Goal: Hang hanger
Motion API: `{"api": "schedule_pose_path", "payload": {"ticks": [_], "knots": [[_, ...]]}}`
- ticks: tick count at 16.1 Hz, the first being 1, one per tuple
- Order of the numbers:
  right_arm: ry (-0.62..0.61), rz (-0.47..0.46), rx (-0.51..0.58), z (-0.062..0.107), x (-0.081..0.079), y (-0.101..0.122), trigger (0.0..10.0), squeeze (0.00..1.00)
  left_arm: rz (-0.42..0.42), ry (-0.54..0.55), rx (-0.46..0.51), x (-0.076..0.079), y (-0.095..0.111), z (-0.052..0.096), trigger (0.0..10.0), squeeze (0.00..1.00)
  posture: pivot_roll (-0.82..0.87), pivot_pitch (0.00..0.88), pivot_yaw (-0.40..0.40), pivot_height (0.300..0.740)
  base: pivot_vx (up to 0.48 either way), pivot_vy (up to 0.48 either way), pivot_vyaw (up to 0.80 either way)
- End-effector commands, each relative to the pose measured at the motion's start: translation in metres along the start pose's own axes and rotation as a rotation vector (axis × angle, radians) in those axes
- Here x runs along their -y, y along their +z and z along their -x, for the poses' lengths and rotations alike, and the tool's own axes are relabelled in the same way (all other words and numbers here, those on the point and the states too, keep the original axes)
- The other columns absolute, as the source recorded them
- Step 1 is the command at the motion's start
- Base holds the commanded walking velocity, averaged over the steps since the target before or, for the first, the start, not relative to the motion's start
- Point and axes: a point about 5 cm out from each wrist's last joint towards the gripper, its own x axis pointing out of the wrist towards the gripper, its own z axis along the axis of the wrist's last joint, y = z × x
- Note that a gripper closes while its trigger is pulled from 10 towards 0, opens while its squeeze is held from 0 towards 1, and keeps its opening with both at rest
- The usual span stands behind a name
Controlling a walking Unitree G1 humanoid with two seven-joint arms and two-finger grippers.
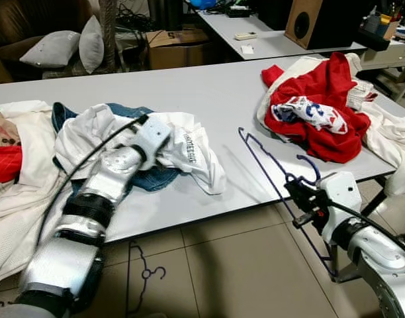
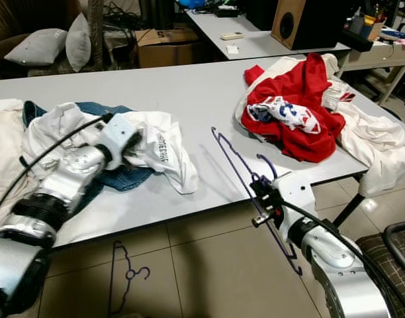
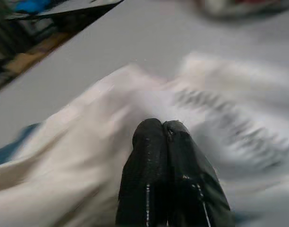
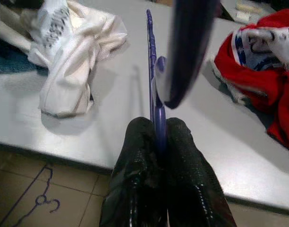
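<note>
Hanger (image 1: 275,179): thin dark-blue wire frame, hook curling beside the red garment (image 1: 321,99), held at the counter's (image 1: 216,93) near edge. Right gripper (image 4: 158,137) fingers pinched tight on its wire. Left gripper (image 3: 162,130) fingers pressed together over the white shirt (image 1: 182,149); cloth between them probably not, blurred. Shirt carries dark lettering, unreadable. Second hanger (image 1: 146,271) lies on the floor below the counter edge, by the shirt.

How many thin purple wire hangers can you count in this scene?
2: one purple wire hanger clamped in the right gripper over the grey table's edge; another hanger on the tiled floor. Clothes might hide more.
</note>
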Motion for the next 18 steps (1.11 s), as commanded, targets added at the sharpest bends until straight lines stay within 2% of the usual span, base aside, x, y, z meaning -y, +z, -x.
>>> {"api": "schedule_pose_path", "payload": {"ticks": [1,2,3,5,6,7,8,9,10,11,13,15,16,18], "knots": [[-0.021,0.011,0.029,-0.001,0.002,0.007,10.0,0.00,0.090,-0.055,0.039,0.014,0.008,-0.007,0.0,0.00,-0.11,0.000,0.020,0.740,0.000,0.000,0.00],[-0.026,0.011,0.034,-0.002,0.003,0.008,10.0,0.00,0.125,-0.075,0.065,0.023,0.014,-0.012,0.0,0.00,-0.11,0.000,0.019,0.740,0.000,0.000,0.00],[-0.029,0.012,0.038,-0.002,0.003,0.009,10.0,0.00,0.196,-0.098,0.128,0.035,0.028,-0.019,0.0,0.00,-0.12,0.000,0.021,0.740,0.000,0.000,0.00],[-0.031,0.013,0.044,-0.002,0.003,0.011,10.0,0.00,0.303,-0.145,0.282,0.045,0.061,-0.025,0.0,0.00,-0.13,0.000,0.029,0.740,0.000,0.000,0.00],[-0.039,0.007,0.048,-0.001,0.003,0.011,10.0,0.00,0.299,-0.132,0.347,0.036,0.073,-0.021,0.0,0.00,-0.13,0.000,0.039,0.740,0.000,0.000,0.00],[-0.055,-0.007,0.056,0.000,0.003,0.012,10.0,0.00,0.269,-0.088,0.357,0.026,0.075,-0.017,0.0,0.00,-0.13,0.000,0.045,0.740,0.000,0.000,0.00],[-0.074,-0.036,0.081,0.001,0.002,0.014,10.0,0.00,0.224,-0.003,0.345,0.008,0.071,-0.010,8.1,0.00,-0.13,0.000,0.052,0.740,0.000,0.000,0.00],[-0.081,-0.059,0.111,0.001,0.000,0.017,10.0,0.00,0.198,0.034,0.338,-0.004,0.067,-0.002,10.0,0.00,-0.13,0.000,0.052,0.740,0.000,0.000,0.00],[-0.091,-0.114,0.137,0.000,-0.005,0.020,10.0,0.00,0.206,0.065,0.307,-0.016,0.057,0.010,10.0,0.00,-0.12,0.000,0.057,0.740,0.000,0.000,0.00],[-0.096,-0.153,0.159,-0.002,-0.010,0.022,10.0,0.00,0.198,0.103,0.315,-0.024,0.052,0.022,10.0,0.00,-0.11,0.000,0.053,0.740,0.000,0.000,0.00],[-0.090,-0.229,0.216,-0.010,-0.030,0.027,10.0,0.00,0.220,0.237,0.327,-0.041,0.034,0.063,10.0,0.00,-0.08,0.000,0.044,0.740,0.000,0.000,0.00],[-0.057,-0.254,0.238,-0.018,-0.044,0.030,10.0,0.00,0.242,0.315,0.306,-0.040,0.019,0.092,10.0,0.00,-0.05,0.000,0.032,0.740,0.000,0.154,0.00],[-0.034,-0.265,0.246,-0.022,-0.051,0.032,10.0,0.00,0.242,0.335,0.272,-0.032,0.009,0.109,10.0,0.00,-0.03,0.000,0.020,0.740,0.000,0.311,0.00],[-0.021,-0.284,0.251,-0.025,-0.055,0.032,10.0,0.00,0.255,0.354,0.226,-0.021,0.001,0.124,10.0,0.00,-0.01,0.000,0.008,0.740,0.000,0.317,0.00]]}}
